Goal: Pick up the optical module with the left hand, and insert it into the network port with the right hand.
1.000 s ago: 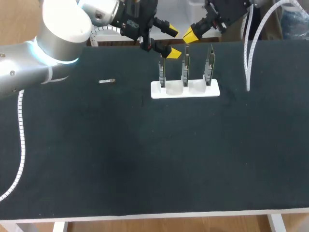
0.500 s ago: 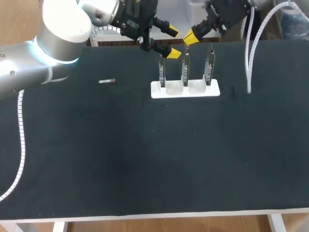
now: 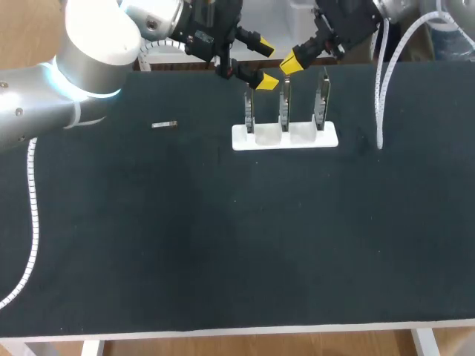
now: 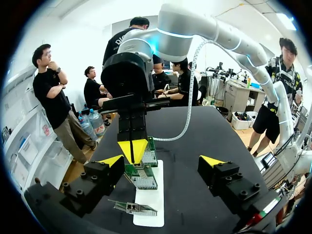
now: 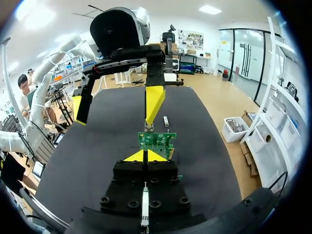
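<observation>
Left gripper hangs over the far edge of the table, yellow tips spread wide with nothing between them. Its nearer tip is just beside the top of the leftmost of three circuit boards, which stand upright in a white holder. Right gripper sits just to its right, tips pinched together and empty as far as I can see, over the middle board. The optical module lies flat on the black tabletop, well off to the left of the holder, untouched. The head view gives you that gap clearly. The right wrist view only has the module as a tiny sliver beyond the boards, and the left wrist view misses it, but it does show the right gripper's joined tips right at the board's top edge.
</observation>
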You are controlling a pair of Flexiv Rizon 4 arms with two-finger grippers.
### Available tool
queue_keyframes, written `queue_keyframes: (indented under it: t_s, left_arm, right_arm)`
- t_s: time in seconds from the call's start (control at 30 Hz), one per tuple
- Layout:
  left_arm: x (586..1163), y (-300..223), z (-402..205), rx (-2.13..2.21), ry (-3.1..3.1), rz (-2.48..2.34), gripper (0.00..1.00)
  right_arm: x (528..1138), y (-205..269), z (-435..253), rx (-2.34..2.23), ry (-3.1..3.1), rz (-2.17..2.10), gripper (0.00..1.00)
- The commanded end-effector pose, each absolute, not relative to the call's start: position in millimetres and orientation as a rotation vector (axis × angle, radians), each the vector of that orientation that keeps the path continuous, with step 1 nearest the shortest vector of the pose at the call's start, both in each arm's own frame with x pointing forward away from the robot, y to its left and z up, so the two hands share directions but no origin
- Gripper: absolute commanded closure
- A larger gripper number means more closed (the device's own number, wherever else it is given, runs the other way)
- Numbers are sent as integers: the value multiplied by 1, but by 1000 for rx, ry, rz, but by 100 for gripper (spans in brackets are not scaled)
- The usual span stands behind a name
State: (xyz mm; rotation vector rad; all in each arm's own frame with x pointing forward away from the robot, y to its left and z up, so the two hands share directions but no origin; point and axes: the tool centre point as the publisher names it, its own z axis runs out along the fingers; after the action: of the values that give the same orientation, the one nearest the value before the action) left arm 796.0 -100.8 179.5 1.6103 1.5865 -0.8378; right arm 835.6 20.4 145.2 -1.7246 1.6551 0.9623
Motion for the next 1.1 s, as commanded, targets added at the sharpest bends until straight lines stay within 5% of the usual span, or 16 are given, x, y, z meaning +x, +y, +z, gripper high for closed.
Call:
queue_keyframes:
  t_s: [0.03,1.1]
  left_arm:
    - [795,-101,179,1609,1585,-835,0]
    - [795,-101,179,1609,1585,-835,0]
  right_arm:
    - [845,21,139,-1777,1634,1061,100]
    - [834,-5,173,-1752,1604,964,100]
